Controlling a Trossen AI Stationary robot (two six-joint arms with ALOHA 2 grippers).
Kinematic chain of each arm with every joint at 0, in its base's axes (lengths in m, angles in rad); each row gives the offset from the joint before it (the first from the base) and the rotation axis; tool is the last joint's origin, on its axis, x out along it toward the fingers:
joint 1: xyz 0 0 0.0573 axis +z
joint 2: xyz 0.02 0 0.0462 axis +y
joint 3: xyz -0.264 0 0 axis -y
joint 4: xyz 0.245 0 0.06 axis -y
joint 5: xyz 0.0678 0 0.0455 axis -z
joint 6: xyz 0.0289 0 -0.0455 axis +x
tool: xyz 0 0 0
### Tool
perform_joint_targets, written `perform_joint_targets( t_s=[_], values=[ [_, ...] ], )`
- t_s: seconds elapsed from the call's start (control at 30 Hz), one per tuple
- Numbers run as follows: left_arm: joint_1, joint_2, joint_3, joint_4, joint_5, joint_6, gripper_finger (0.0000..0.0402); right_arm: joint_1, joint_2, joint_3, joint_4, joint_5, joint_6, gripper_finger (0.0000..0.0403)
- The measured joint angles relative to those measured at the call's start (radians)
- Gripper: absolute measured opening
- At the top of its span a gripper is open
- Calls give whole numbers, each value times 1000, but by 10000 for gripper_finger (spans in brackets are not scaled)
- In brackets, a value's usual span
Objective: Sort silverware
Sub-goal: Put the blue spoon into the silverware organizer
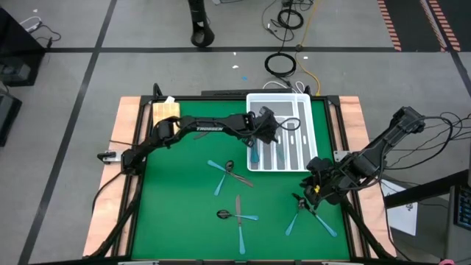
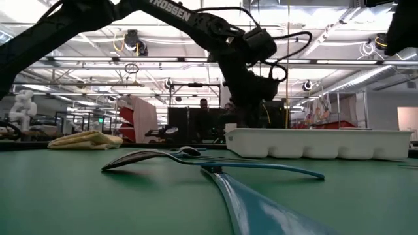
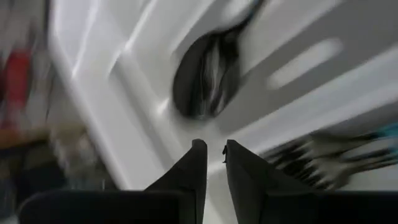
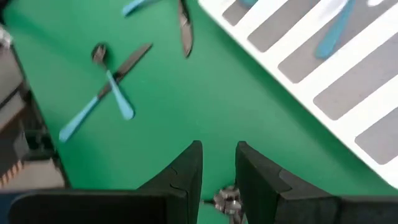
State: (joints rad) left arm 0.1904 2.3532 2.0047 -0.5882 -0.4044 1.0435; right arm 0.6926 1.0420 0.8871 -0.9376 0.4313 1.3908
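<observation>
The white compartmented tray stands at the table's far middle, with several pieces of silverware in it. My left gripper hangs over the tray's left compartments, slightly open with nothing between its fingers. Just beyond it a dark spoon head lies in a compartment, and fork heads lie in the neighbouring one. Blue-handled silverware lies crossed on the green mat in three places. My right gripper hovers nearly closed above the mat near the table's right edge. A small silvery bit shows far back between its fingers.
A yellowish cloth lies at the mat's far left corner. The tray's wall rises across the low view behind a spoon and blue handles. Bare green mat spreads at the near left.
</observation>
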Motion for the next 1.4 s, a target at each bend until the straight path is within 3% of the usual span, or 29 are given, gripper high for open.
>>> perform_joint_targets(
  t_s=[0.07, 0.23, 0.33, 0.47, 0.63, 0.83, 0.97, 1.07, 1.17, 1.4],
  values=[
    [-6, -21, 11, -27, -52, -76, 66, -28, 0, 0, -14, 14, 7, 84],
    [-10, -122, 18, -118, -23, -202, 66, -135, 0, 0, -76, 26, -57, 84],
    [7, -175, 17, -252, -14, -322, 66, -226, 0, 0, -109, 95, -95, 84],
    [39, -255, 17, -403, 116, -579, 66, -414, 0, 0, -99, 130, -205, 85],
    [80, -329, 17, -467, 356, -815, 66, -694, 48, 0, 92, -34, -532, 104],
    [97, -394, 17, -580, 427, -904, 66, -914, 204, 0, 219, -298, -752, 131],
    [77, -429, 16, -715, 428, -873, 66, -926, 255, 2, 347, -476, -850, 133],
    [51, -463, 15, -822, 497, -850, 66, -889, 255, 37, 314, -590, -919, 127],
    [3, -506, -28, -792, 576, -851, 66, -791, 252, 69, 184, -593, -994, 117],
    [-106, -666, -211, -684, 584, -881, 66, -534, 266, 74, 96, -580, -1037, 103]
  ],
)
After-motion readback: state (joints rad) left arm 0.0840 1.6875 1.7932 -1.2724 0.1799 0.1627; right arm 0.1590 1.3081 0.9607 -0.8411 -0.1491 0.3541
